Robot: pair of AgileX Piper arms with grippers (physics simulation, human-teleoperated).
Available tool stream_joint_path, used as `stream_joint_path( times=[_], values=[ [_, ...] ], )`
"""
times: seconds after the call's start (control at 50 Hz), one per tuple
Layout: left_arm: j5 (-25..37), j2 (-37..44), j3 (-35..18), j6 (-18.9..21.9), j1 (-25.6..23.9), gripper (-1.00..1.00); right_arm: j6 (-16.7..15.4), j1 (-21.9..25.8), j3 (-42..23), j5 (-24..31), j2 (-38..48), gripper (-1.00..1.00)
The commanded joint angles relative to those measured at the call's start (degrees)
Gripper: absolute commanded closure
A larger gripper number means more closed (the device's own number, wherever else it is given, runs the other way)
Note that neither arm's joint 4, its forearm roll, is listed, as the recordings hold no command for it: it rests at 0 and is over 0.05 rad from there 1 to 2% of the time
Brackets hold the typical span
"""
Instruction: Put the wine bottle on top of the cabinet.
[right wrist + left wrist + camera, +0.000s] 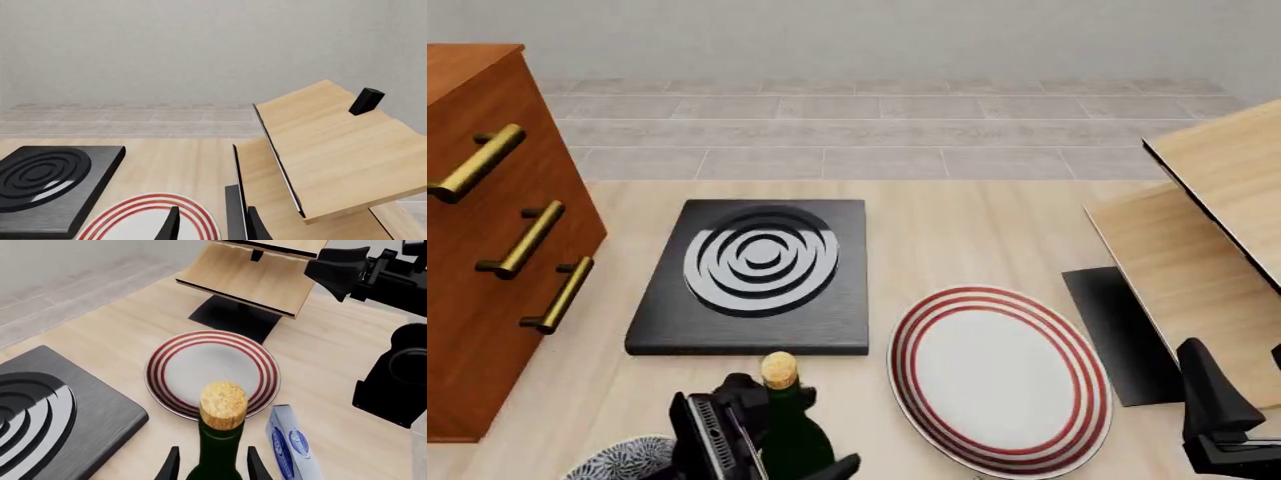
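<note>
The left claw grips the wine bottle upright at the worktop's near edge, well right of the cabinet. A black burner slab lies just beyond it and a red-striped plate beside it. The right claw hangs narrowly parted and empty near the pale slanted stand.

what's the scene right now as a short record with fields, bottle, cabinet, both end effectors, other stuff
wine bottle: upright, cork on, near table edge, left of the plate
cabinet: far left, nothing visible on its top
left end effector: fingers on either side of the bottle's body, apparently gripping
right end effector: nothing between fingers, right of the plate
hob plate: black, behind the bottle
pale wood rack: right side
blue-white box: beside the bottle
</note>
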Motion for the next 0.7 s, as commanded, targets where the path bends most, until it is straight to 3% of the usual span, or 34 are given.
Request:
stream_joint_path(
  times=[0.02, 0.3, 0.32, 0.54, 0.7],
  values=[
    [-0.42, 4.66, -1.89, -1.62, 0.47, -1.0, 0.0, 0.01, 0.0, -0.01, 0.01, -1.0],
    [-0.42, 8.67, -3.95, -2.31, -0.02, -1.0, 0.01, -0.01, 0.0, 0.0, 0.0, -1.0],
    [-0.42, 9.41, -4.32, -2.5, -0.15, 1.0, -0.01, 0.0, 0.0, 0.0, 0.01, -1.0],
    [-0.42, 8.06, -3.67, -3.11, -0.31, 1.0, 0.0, -0.01, 0.0, 0.01, -0.02, -1.0],
    [-0.34, 2.63, -1.18, -3.53, -0.73, 1.0, -0.03, 0.0, 0.0, 0.01, -0.03, -1.0]
  ],
)
